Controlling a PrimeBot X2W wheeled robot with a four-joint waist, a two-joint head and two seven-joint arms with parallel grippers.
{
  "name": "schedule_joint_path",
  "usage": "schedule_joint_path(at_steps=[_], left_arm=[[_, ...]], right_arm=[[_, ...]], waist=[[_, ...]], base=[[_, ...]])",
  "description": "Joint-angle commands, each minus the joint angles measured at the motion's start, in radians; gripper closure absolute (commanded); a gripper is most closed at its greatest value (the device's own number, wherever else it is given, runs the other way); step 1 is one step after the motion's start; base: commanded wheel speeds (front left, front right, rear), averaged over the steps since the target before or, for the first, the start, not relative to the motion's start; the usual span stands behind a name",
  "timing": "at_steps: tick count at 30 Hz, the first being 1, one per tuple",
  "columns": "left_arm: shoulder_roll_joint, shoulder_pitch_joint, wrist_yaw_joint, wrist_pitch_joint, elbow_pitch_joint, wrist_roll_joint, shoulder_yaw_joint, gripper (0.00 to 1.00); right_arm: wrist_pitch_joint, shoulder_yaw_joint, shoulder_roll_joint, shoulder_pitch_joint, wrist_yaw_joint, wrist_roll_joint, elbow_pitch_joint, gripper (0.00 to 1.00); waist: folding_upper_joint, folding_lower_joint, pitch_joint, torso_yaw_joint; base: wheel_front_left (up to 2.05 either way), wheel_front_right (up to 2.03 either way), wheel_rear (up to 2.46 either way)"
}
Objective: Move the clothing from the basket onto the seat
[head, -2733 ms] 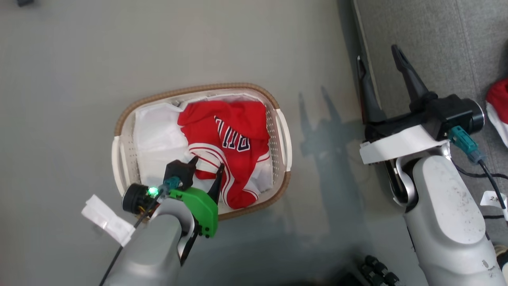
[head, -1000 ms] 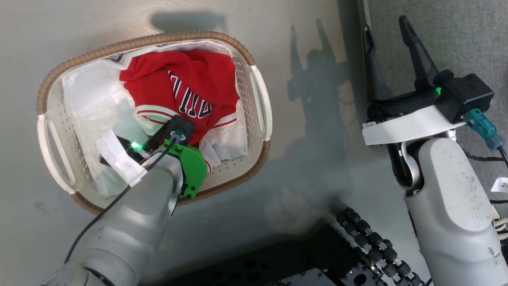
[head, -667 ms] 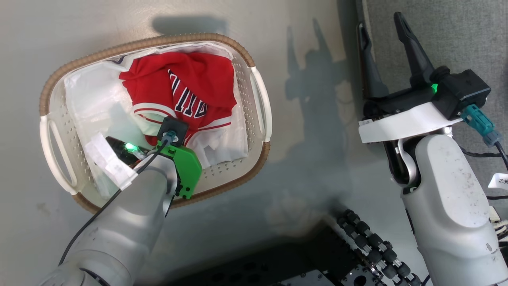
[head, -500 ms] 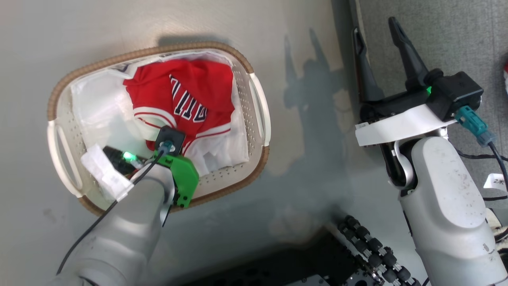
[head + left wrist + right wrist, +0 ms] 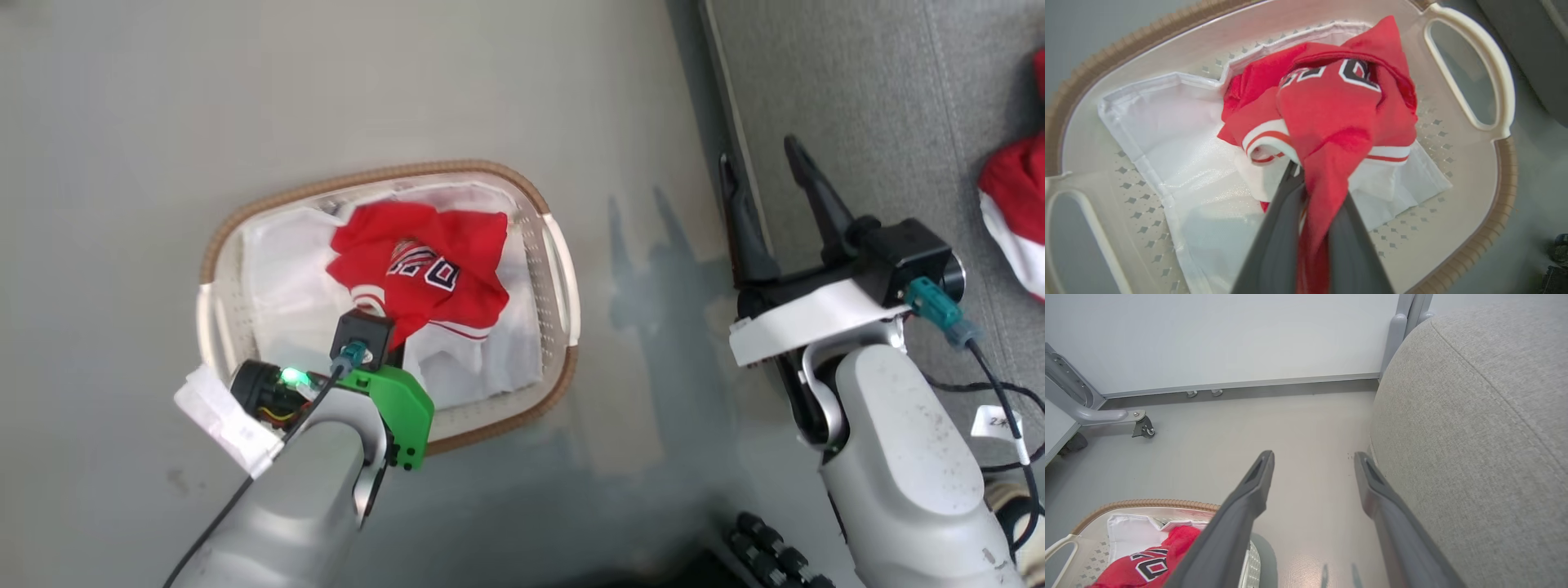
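Red smooth-knit clothing (image 5: 1331, 106) bunched in the basket (image 5: 1470, 171), on top of a white sheet (image 5: 1175, 134). One fold gathered into a narrow ridge and pinched between the fingers of the left gripper (image 5: 1318, 183), clamped tight on the fabric. Long axis of that ridge in line with the fingers, running away from the wrist toward the black-and-white lettering, face up at the far end. White bands with red piping curled beside the left finger. Basket oval, perforated white plastic, brown woven rim, loop handle at each end; long axis across the head view, slightly tilted, on a smooth grey floor (image 5: 326, 82). Seat (image 5: 857, 90) to the right of the basket, apart from it: grey woven upholstery, rounded edge, stitched seam. Second garment (image 5: 1012, 212), red with white trim, lying on the seat. Right gripper (image 5: 758, 155) spread wide, nothing between the fingers, pointing up the head view along the seat edge.
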State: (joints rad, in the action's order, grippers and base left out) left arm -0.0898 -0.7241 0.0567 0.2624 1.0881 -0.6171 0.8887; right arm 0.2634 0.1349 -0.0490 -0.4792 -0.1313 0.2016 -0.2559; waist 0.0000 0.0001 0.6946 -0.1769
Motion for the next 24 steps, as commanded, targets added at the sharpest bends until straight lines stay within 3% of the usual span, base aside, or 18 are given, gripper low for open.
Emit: schedule_joint_path(at_steps=[1,9,24], left_arm=[[-0.016,0.032,0.008,0.003,-0.023,0.017,-0.015,1.0],[-0.031,0.153,0.013,0.003,-0.194,0.115,-0.135,1.0],[-0.026,0.374,-0.039,0.004,-0.448,0.302,-0.37,1.0]], right_arm=[[0.002,0.0,-0.005,0.018,0.001,-0.005,-0.006,0.0],[0.002,0.005,-0.005,0.08,0.001,-0.019,-0.046,0.0],[0.002,0.021,-0.005,0.221,0.001,-0.01,-0.083,0.0]], waist=[[0.0,-0.0001,-0.094,0.067],[0.0,-0.0001,-0.23,0.113],[0.0,-0.0001,-0.451,0.151]], base=[[0.0,0.0,0.0],[0.0,0.0,0.0],[0.0,0.0,0.0]])
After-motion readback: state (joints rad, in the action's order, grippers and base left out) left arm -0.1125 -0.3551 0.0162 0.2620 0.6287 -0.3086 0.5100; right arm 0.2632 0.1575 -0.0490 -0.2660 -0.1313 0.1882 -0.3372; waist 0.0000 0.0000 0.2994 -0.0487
